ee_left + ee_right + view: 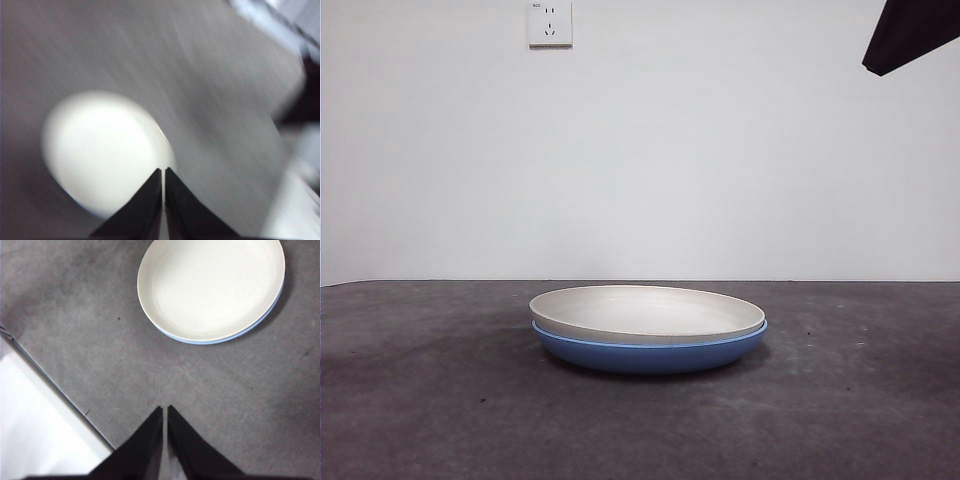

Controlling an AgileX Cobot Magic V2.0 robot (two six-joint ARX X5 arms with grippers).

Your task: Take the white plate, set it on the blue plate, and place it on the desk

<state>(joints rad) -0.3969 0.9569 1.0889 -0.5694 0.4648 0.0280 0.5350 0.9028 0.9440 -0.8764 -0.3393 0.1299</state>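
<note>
White plate [212, 287] sits nested in blue plate [650, 352] on desk [75, 315]. My right gripper [165, 412] pressed together, clear of it; left gripper [163, 175] also closed, above the rim, blurred.

The white plate [648, 311], cream and matte, sits nested upright inside the blue plate [650, 352], whose glossy wall shows below its rim. The stack rests flat on the dark mottled surface [430, 400], at lower centre of the front view and at the upper right of the right wrist view.
</note>
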